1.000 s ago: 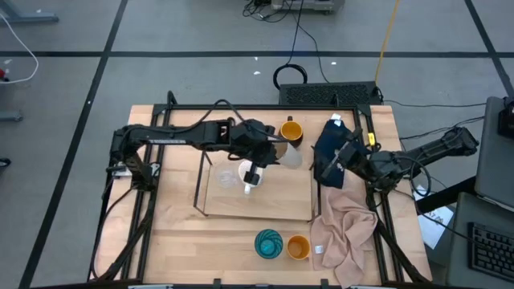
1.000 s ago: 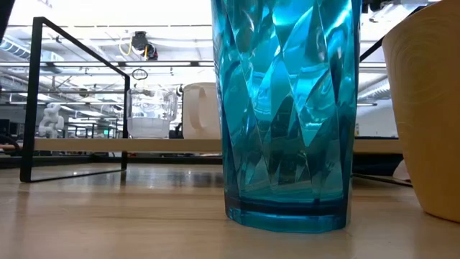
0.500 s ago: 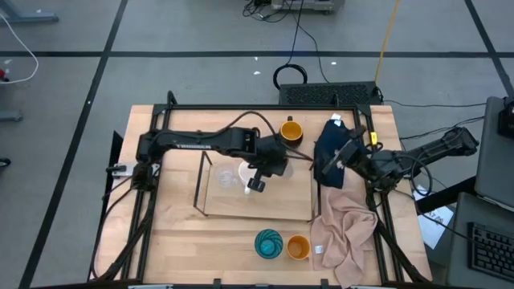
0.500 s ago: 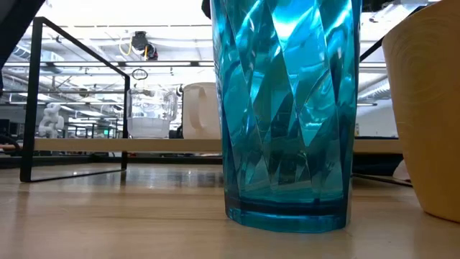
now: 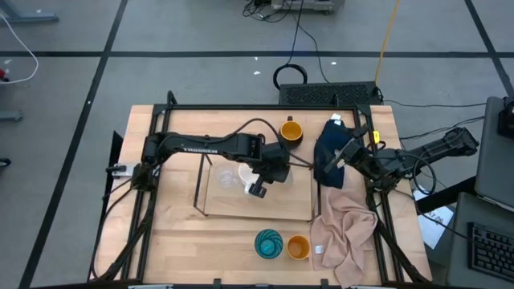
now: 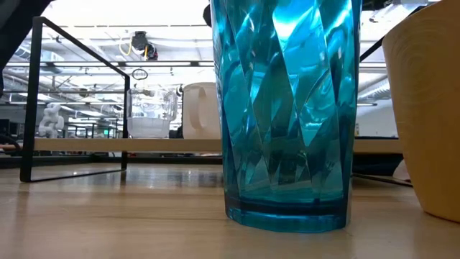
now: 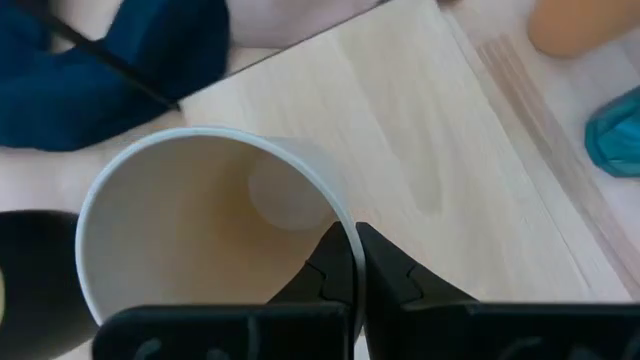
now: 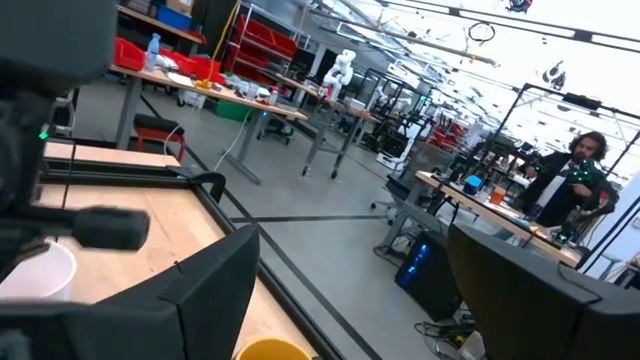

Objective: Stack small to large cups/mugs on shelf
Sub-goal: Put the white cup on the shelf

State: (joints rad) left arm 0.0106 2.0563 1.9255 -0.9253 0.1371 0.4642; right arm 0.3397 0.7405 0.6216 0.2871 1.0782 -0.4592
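My left gripper (image 5: 271, 170) reaches over the shelf (image 5: 265, 205), a light-wood board, and is shut on the beige-grey cup (image 7: 200, 240). In the high view the gripper hides most of that cup. The clear glass (image 5: 227, 175) and the white mug (image 6: 201, 109) stand on the shelf's left part. Behind the shelf stands the dark mug with a yellow inside (image 5: 291, 130). The teal cup (image 5: 268, 243) and the orange cup (image 5: 298, 247) stand near the front edge. My right gripper (image 8: 365, 300) waits open at the table's right, above a blue cloth. My left gripper pinches the cup's rim (image 7: 340, 215), one finger (image 7: 328, 268) inside the cup and the other outside its wall. The fingers come slanting down from above. The cup is mouth up over the shelf board; whether its base rests on the board I cannot tell.
A blue cloth (image 5: 329, 152) and a beige cloth (image 5: 345, 229) lie along the table's right side. The shelf's black wire frame (image 5: 199, 185) stands upright at its left end. The shelf's right half shows bare wood (image 5: 293, 201). A person (image 8: 575, 170) stands far off in the room.
My left gripper has gone down and toward the table's near edge with the beige-grey cup, tipping further downward. The cup has come from beyond the shelf's far right corner to over the shelf board. The gripper has stayed shut.
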